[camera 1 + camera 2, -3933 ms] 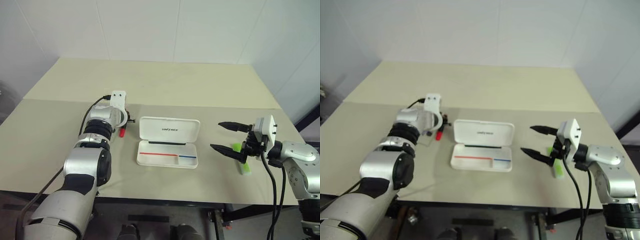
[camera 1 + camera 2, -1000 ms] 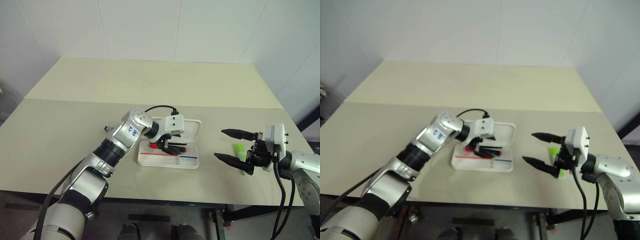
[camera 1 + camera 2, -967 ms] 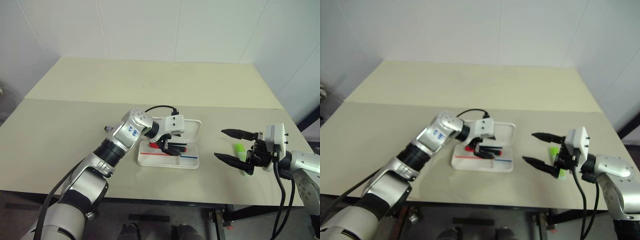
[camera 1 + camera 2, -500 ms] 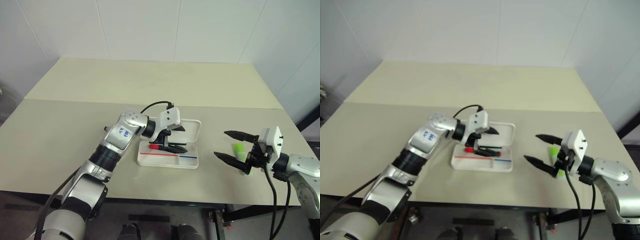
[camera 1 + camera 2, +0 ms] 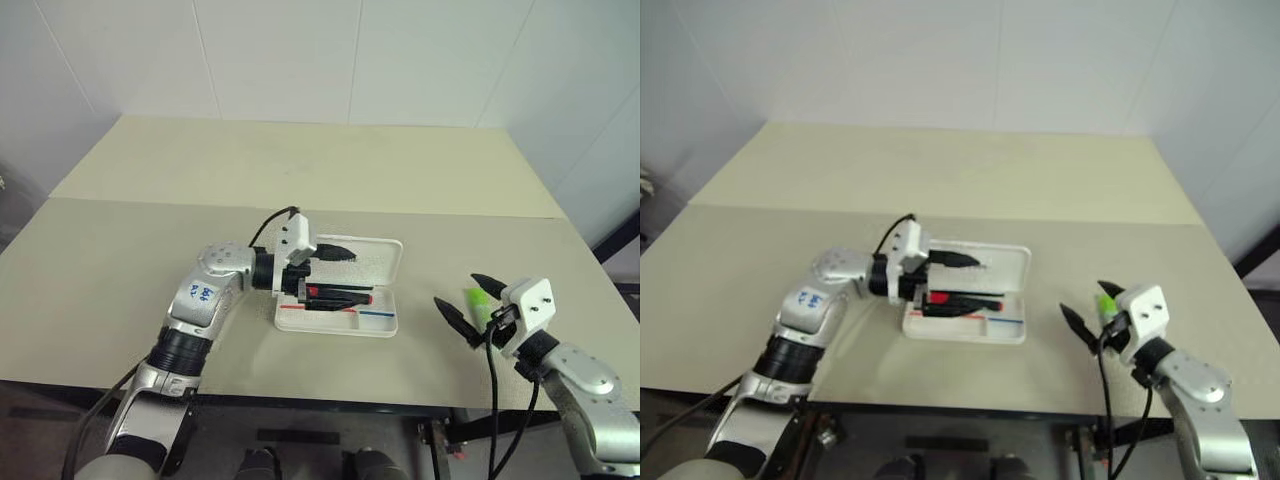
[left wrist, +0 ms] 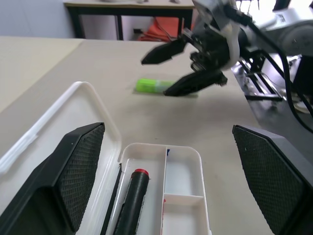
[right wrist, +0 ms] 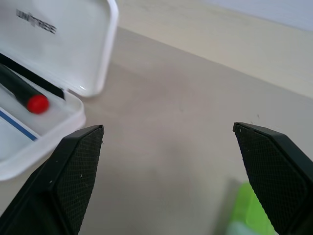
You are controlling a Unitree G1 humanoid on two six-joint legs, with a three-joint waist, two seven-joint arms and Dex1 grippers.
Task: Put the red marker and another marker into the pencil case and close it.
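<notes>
The white pencil case (image 5: 376,262) lies open at mid-table, its lid flat toward the far side. The red marker (image 5: 338,296), black barrel with red ends, rests in the tray, free of any finger. My left gripper (image 5: 343,274) hovers open at the case's left end, pointing right, its fingers (image 6: 73,171) wide apart above the marker (image 6: 131,200). The lime-green marker (image 5: 477,300) lies on the table to the right of the case. My right gripper (image 5: 466,300) is open, low over the table, its right finger close to the green marker and not touching it.
The beige table (image 5: 300,180) stretches far behind the case up to a white tiled wall. The right arm's black cable (image 5: 490,390) hangs past the table's front edge. A seam (image 5: 120,203) crosses the tabletop from left to right.
My left gripper has drawn back to the left and risen off the tray, leaving the red marker lying there. My right gripper has sunk toward the table and turned beside the green marker.
</notes>
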